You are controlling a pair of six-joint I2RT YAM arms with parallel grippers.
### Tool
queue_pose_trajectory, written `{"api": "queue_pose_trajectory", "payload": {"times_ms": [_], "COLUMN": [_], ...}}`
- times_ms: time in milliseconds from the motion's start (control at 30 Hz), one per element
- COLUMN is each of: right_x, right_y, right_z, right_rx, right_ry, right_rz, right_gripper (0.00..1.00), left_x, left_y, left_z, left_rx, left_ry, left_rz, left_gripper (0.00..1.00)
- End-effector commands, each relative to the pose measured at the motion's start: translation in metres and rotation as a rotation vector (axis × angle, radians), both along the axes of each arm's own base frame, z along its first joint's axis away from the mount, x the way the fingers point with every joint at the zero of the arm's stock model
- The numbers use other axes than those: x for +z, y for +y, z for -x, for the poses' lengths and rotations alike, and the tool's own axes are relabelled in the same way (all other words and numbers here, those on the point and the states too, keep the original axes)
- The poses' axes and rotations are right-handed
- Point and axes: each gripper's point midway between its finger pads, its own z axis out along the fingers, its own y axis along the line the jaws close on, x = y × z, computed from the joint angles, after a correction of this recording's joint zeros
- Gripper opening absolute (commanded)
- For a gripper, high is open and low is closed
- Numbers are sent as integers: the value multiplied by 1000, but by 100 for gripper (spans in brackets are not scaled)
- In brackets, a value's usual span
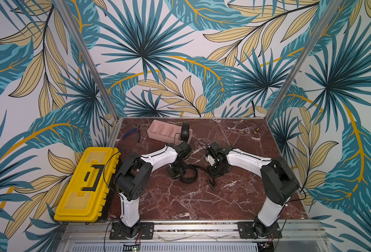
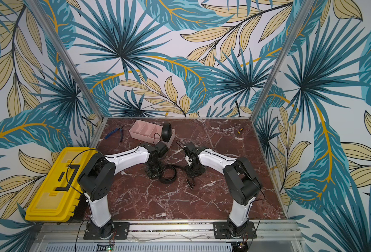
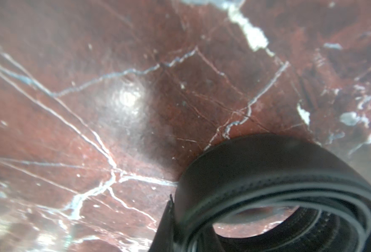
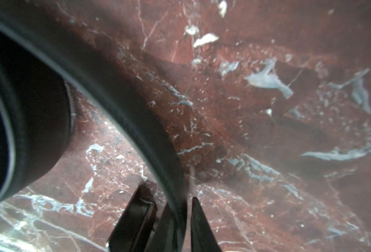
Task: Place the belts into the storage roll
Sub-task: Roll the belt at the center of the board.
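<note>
Noting one coiled belt (image 1: pixel 185 130) standing on edge in the storage roll (image 1: pixel 156 131), in its end compartment on the robot's right. You will find the loose belt (image 1: pixel 190 175) lying in open loops on the tabletop (image 1: pixel 234 196), on the near side of the storage roll. Your right tool (image 4: pixel 168 193) is part open at a strap of that loose belt. Your left tool (image 1: pixel 175 173) is drawn together at the edge of the loops; whether it grips them cannot be told.

Robot lab test cell; aluminium frame (image 1: pixel 85 54), leaf-print panels (image 1: pixel 158 43), marble-look tabletop (image 1: pixel 180 203), robot arms (image 1: pixel 158 158) bolted on rail (image 1: pixel 193 228).
</note>
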Motion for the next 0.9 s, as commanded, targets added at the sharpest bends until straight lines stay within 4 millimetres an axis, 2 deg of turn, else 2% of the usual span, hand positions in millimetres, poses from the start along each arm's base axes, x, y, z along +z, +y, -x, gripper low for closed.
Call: {"api": "queue_pose_trajectory", "payload": {"times_ms": [0,167,333,400,467,567,733,867], "right_x": [2,7,13,17,18,17,16,30], "right_y": [7,21,55,72,78,76,65,70], "right_z": [21,35,49,54,56,58,56,48], "right_rx": [-42,-76,-81,-52,-71,-71,-66,-63], "right_ry": [86,119,140,142,146,134,109,57], "right_rz": [-65,-140,-226,-269,-292,-303,-259,-314], "right_gripper": [19,15,15,19,28,41,41,42], "left_x": [-11,-6,-12,-15,-18,-20,-21,-21], "left_y": [-20,-38,-52,-56,-59,-61,-61,-54], "left_z": [-5,-14,-10,-8,-7,-5,-4,-2], "left_rx": [120,173,224,219,211,208,165,129], "left_ry": [11,5,29,37,42,42,35,15], "left_rz": [59,83,74,71,69,62,61,40], "left_gripper": [0,0,0,0,0,0,0,0]}}
